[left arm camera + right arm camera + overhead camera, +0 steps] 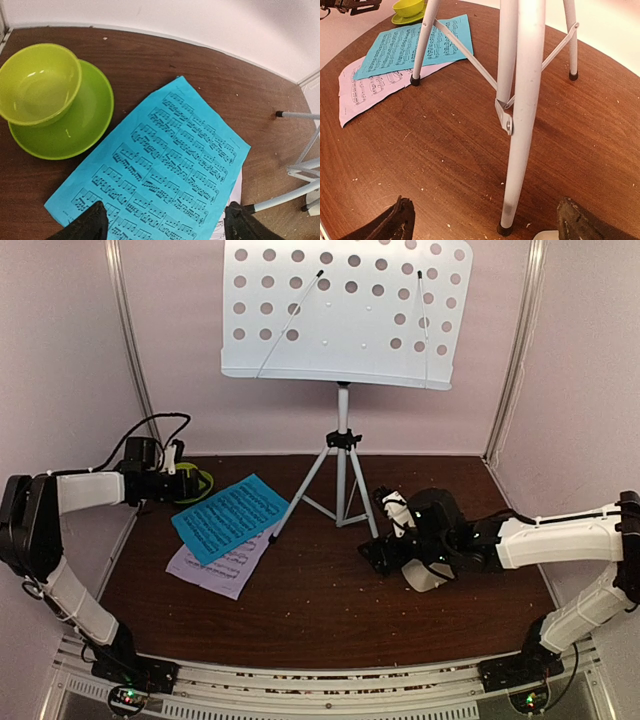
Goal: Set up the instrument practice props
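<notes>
The white perforated music stand (345,310) stands on its silver tripod (342,475) at the back centre. The cyan page (230,517) lies flat on the table and overlaps the lilac page (222,565). My left gripper (165,225) is open and empty above the near end of the cyan page (170,155). My right gripper (487,225) is open above the table, with the foot of one tripod leg (520,150) beyond and below its fingers, untouched. A cream-white shape (425,575), probably the metronome, is mostly hidden under the right wrist.
A lime-green bowl (37,82) sits on a matching saucer (82,125) at the far left, beside the cyan page. The other tripod feet (415,80) rest on the brown table (320,620). Pale walls close in on three sides.
</notes>
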Robot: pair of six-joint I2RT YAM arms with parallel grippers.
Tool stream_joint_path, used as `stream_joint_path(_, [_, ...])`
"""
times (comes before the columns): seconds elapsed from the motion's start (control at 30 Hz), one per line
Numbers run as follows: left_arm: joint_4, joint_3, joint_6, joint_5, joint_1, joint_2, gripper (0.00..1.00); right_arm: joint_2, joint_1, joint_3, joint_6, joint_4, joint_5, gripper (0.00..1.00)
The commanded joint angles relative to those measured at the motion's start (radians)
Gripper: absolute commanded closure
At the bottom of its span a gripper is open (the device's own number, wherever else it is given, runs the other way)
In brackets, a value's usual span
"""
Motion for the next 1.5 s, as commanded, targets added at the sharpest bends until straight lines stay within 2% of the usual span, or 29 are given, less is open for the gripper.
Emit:
stream_joint_path(0.0, [-0.079,0.066,-0.032,0.173,0.123,0.061,0.16,-0.033,0.005,0.021,-0.009,-0.021,0.009,0.0])
stream_joint_path(0.17, [-0.138,0.102,0.02,0.139,0.205,0.105,0.15,-0.03,0.005,0.018,-0.007,-0.019,0.012,0.0])
stream_joint_path(0.3, [-0.18,0.162,0.048,0.186,0.256,0.217,0.16,-0.021,0.006,0.014,0.006,-0.006,0.004,0.0])
stream_joint_path(0.5, [-0.188,0.203,0.108,0.219,0.266,0.327,0.18,-0.015,0.005,0.025,0.004,-0.013,0.002,0.0])
stream_joint_path(0.7, [-0.213,0.269,0.096,0.283,0.288,0.421,0.2,-0.002,0.005,0.035,0.005,-0.011,0.001,0.0])
stream_joint_path(1.03, [-0.233,0.284,0.124,0.289,0.288,0.418,0.23,0.005,0.005,0.065,-0.023,-0.03,0.004,0.0])
stream_joint_path(1.2, [-0.348,0.325,0.148,0.294,0.288,0.452,0.36,0.0,0.005,0.064,-0.031,-0.039,0.019,0.0])
stream_joint_path(1.47, [-0.362,0.196,0.144,0.335,0.282,0.365,0.55,0.0,0.005,0.078,-0.053,-0.041,0.039,0.0])
